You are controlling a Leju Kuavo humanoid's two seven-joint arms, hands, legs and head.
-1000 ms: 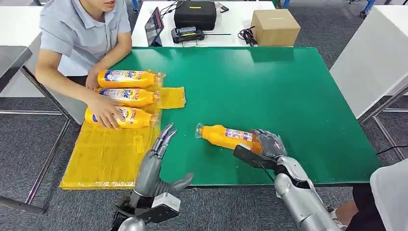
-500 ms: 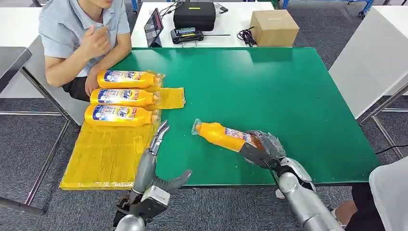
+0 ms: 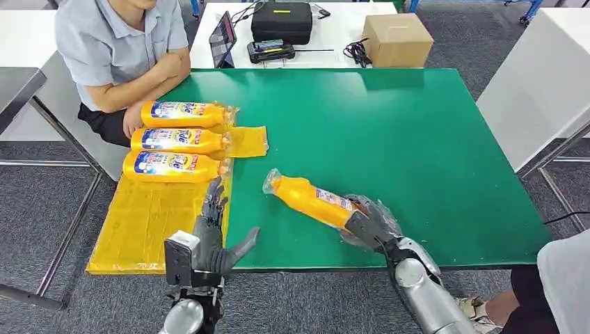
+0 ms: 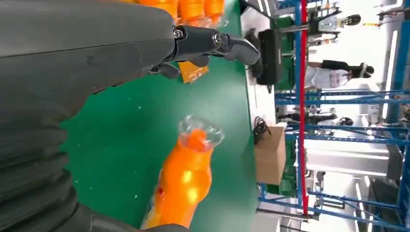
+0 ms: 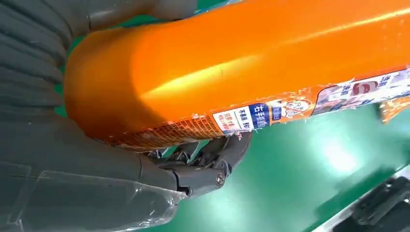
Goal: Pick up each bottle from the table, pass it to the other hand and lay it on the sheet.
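Right hand (image 3: 369, 226), lower right of head view, grips base of orange bottle (image 3: 309, 200); bottle slants up-left at lower centre over green table (image 3: 417, 139). Left hand (image 3: 212, 236), lower left, empty, fingers spread, at edge of yellow sheet (image 3: 149, 223). Three bottles (image 3: 177, 139) lie on sheet, upper left.

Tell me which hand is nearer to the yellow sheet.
Left. The left hand is open at the table's near edge, right beside the sheet. The right hand grips the bottle farther right, over the green table.
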